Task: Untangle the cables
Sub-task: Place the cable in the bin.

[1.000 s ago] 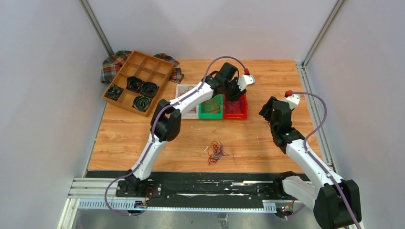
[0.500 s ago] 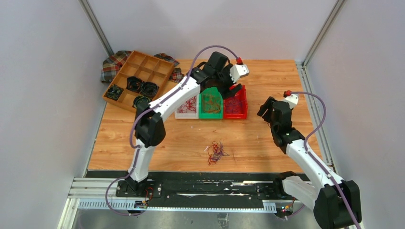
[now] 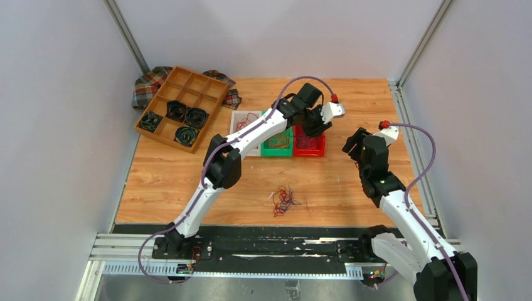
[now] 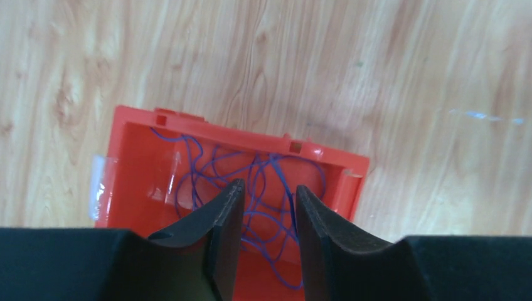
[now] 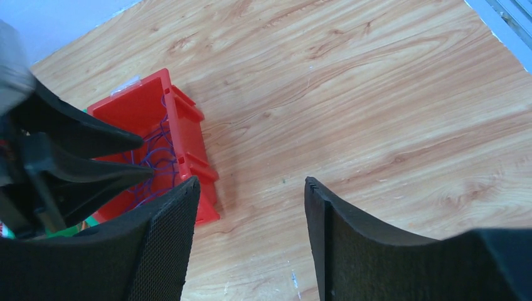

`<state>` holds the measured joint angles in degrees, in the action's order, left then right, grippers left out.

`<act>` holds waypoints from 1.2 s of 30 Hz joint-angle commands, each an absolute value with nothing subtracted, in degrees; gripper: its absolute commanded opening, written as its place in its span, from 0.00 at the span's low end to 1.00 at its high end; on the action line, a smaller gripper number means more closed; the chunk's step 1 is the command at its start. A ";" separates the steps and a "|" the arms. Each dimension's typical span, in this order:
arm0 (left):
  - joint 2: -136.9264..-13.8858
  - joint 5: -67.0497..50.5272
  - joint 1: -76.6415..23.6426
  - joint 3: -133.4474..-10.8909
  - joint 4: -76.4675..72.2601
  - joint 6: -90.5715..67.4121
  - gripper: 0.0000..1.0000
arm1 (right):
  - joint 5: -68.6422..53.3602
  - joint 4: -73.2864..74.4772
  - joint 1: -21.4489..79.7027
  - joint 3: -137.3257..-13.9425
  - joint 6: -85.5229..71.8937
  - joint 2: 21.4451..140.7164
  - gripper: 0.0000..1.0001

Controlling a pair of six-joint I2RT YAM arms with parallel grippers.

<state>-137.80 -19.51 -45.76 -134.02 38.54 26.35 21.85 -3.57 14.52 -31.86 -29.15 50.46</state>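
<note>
A small clump of red, orange and purple cables (image 3: 283, 200) lies on the wooden table near the front middle, apart from both grippers. My left gripper (image 3: 312, 129) hangs over the red bin (image 3: 312, 150). In the left wrist view it (image 4: 266, 185) is open and empty, with loose purple wires (image 4: 188, 149) in the red bin (image 4: 238, 133) below it. My right gripper (image 3: 352, 146) is open and empty above bare table to the right of the bins. In the right wrist view it (image 5: 251, 183) faces the red bin (image 5: 128, 104) and the left gripper's fingers (image 5: 94, 143).
A green bin (image 3: 278, 144) with wires and a white bin (image 3: 245, 123) with red wires stand left of the red one. A wooden divider tray (image 3: 182, 106) with black coiled bundles sits back left on a plaid cloth (image 3: 148, 84). Grey walls enclose the table.
The left arm swung left over the green bin, then back right over the red bin. The right arm barely moved. The clump did not move.
</note>
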 commanded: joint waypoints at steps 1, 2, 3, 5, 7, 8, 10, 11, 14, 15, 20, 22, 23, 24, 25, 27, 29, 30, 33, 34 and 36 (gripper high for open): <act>-138.49 -16.74 -45.11 -134.51 37.61 28.71 0.37 | 23.97 -2.33 13.78 -31.55 -28.24 50.66 0.61; -138.62 -16.64 -44.90 -133.88 37.02 28.73 0.34 | 23.99 -2.37 13.76 -31.62 -28.14 50.85 0.61; -138.79 -16.57 -44.65 -133.44 36.55 28.67 0.32 | 23.99 -2.42 13.77 -31.64 -28.20 50.97 0.61; -139.33 -15.51 -44.13 -133.17 35.18 27.80 0.24 | 24.08 -2.58 13.77 -31.64 -28.16 51.22 0.58; -139.80 -14.02 -43.52 -133.17 33.14 26.46 0.11 | 24.01 -2.94 13.73 -31.60 -28.13 51.32 0.56; -139.91 -13.33 -43.17 -132.89 31.85 25.81 0.04 | 23.87 -3.12 13.76 -31.54 -28.13 51.33 0.55; -139.84 -11.97 -42.57 -131.88 29.09 25.01 0.01 | 23.76 -3.43 13.77 -31.55 -28.25 51.60 0.54; -139.83 -11.66 -42.32 -131.14 27.99 25.12 0.01 | 23.57 -3.49 13.74 -31.55 -28.33 51.80 0.54; -140.76 -11.12 -42.19 -130.65 27.03 25.58 0.01 | 23.39 -3.76 13.79 -31.55 -28.43 52.43 0.53; -141.27 -11.20 -42.19 -130.72 27.03 25.46 0.01 | 23.34 -3.85 13.74 -31.55 -28.46 52.53 0.53; -143.47 -10.04 -42.75 -130.45 27.26 26.04 0.01 | 23.23 -4.09 13.71 -31.38 -28.59 52.90 0.51; -143.83 -9.96 -42.96 -130.55 27.39 26.27 0.01 | 23.10 -4.10 13.72 -31.27 -28.59 52.91 0.51; -143.78 -10.19 -43.05 -130.49 27.50 26.23 0.03 | 23.04 -4.12 13.73 -31.29 -28.63 52.91 0.50; -143.57 -10.41 -43.13 -130.46 27.58 26.20 0.09 | 23.04 -4.05 13.71 -31.29 -28.64 52.83 0.50; -143.19 -10.50 -43.15 -130.48 27.66 26.27 0.17 | 23.03 -4.11 13.71 -31.25 -28.63 52.75 0.50; -142.01 -10.53 -43.18 -130.68 28.11 26.36 0.34 | 23.04 -4.04 13.74 -31.44 -28.44 52.65 0.50; -140.36 -11.01 -43.20 -132.01 30.10 26.41 0.48 | 23.01 -3.74 13.72 -31.75 -28.24 52.29 0.50; -139.21 -11.81 -43.16 -132.64 31.80 26.79 0.53 | 22.98 -3.43 13.79 -31.93 -28.14 52.11 0.50; -134.47 -13.91 -43.15 -133.08 36.66 28.05 0.74 | 22.54 -3.10 13.79 -32.69 -27.83 51.68 0.52; -132.78 -14.75 -43.15 -133.07 38.46 28.50 0.84 | 22.16 -2.90 13.77 -33.03 -27.77 51.68 0.53; -129.33 -15.67 -43.17 -133.07 42.02 28.87 0.99 | 21.59 -2.30 13.72 -33.59 -27.60 51.76 0.55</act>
<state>-140.03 -12.34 -42.94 -130.80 35.31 27.59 22.41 -2.98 14.52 -31.88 -28.64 52.51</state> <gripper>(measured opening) 0.885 0.531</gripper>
